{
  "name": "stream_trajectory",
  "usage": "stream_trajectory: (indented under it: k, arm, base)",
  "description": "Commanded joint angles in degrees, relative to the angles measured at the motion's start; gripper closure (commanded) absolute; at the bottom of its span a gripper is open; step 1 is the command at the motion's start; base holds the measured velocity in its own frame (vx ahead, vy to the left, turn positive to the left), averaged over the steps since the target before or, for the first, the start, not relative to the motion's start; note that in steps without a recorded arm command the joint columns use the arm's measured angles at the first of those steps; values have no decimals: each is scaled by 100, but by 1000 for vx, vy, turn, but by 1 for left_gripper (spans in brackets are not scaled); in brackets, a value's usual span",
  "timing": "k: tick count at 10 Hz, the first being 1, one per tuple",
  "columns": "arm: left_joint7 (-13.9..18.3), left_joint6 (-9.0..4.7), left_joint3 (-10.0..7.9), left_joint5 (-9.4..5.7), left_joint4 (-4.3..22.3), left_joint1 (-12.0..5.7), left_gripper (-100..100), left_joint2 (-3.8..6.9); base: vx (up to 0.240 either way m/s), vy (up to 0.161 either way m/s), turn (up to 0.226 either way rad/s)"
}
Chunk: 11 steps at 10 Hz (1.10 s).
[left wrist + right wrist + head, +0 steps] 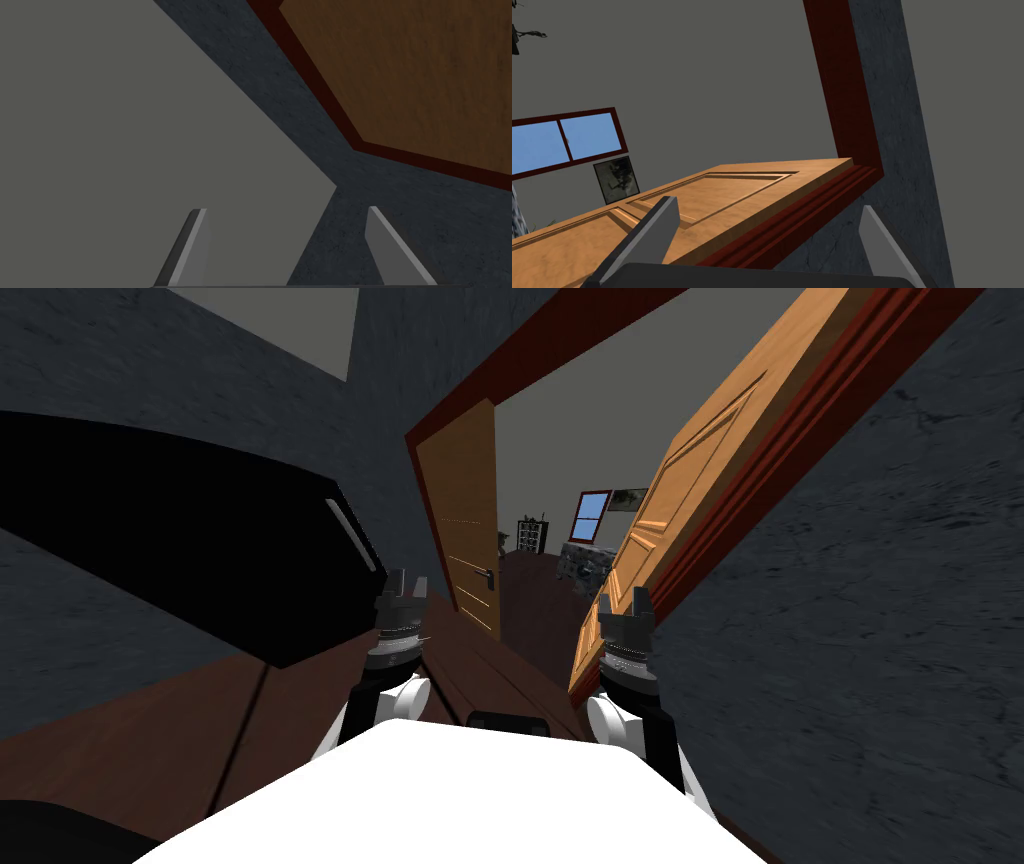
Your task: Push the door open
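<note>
— Our left gripper (408, 580) is up close, fingers spread, holding nothing. Past it a plain orange wooden door (465, 508) with a dark handle stands ajar.
— Our right gripper (624, 598) is released too, just beside the panelled orange wooden door (700, 478), swung wide at its dark red frame (842, 100).

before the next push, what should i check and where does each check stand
1. Fingers of the right gripper open and empty: ok.
2. Contact between the right gripper and the right door leaf: cannot tell; it is close by the leaf's lower edge.
3. Fingers of the left gripper open, apart from the left door leaf: ok.
4. Opening between the leaves shows the window beyond: ok.
5. Opening wide enough for my base: cannot tell.
</note>
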<state>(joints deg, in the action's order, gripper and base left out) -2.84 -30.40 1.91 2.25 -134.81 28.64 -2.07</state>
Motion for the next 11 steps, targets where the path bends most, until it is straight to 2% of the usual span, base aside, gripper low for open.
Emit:
stream_trajectory:
  k: [1,5,6,11]
  arm:
    - [-2,30,-34,-7,197,-110,-100,80]
    - [-6,110,-125,-26,712,-399,-100,246]
    - [-8,141,-159,-33,910,-509,-100,297]
    - [-13,229,-259,-55,1482,-830,-100,420]
  base:
    - [37,-64,-71]
    - [44,150,-140]
    - [58,149,-123]
    - [30,98,-103]
